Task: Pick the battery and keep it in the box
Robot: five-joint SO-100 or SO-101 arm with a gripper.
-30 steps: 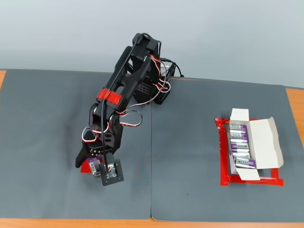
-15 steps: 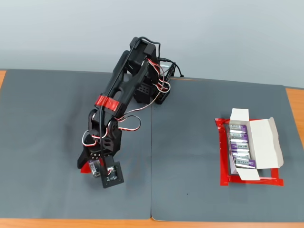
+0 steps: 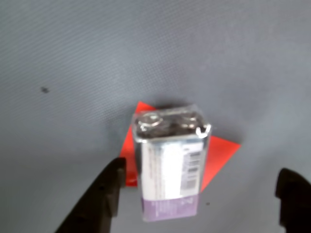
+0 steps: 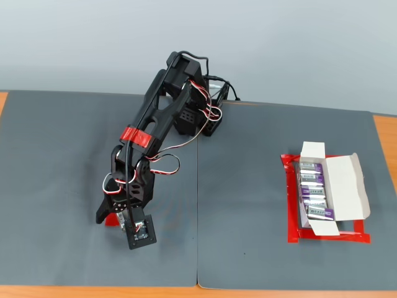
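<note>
In the fixed view the arm [image 4: 146, 161] hides the battery [image 3: 169, 165].

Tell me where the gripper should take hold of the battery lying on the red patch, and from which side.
Grip the battery across its two long side faces, from above: it lies flat on the red patch, and the open gripper already straddles it.

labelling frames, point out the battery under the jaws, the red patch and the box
battery [image 3: 170, 162], wrist view, on its labelled silver side
red patch [image 3: 218, 155], wrist view, on its right corner
box [image 4: 347, 186], fixed view, on the open lid flap
</note>
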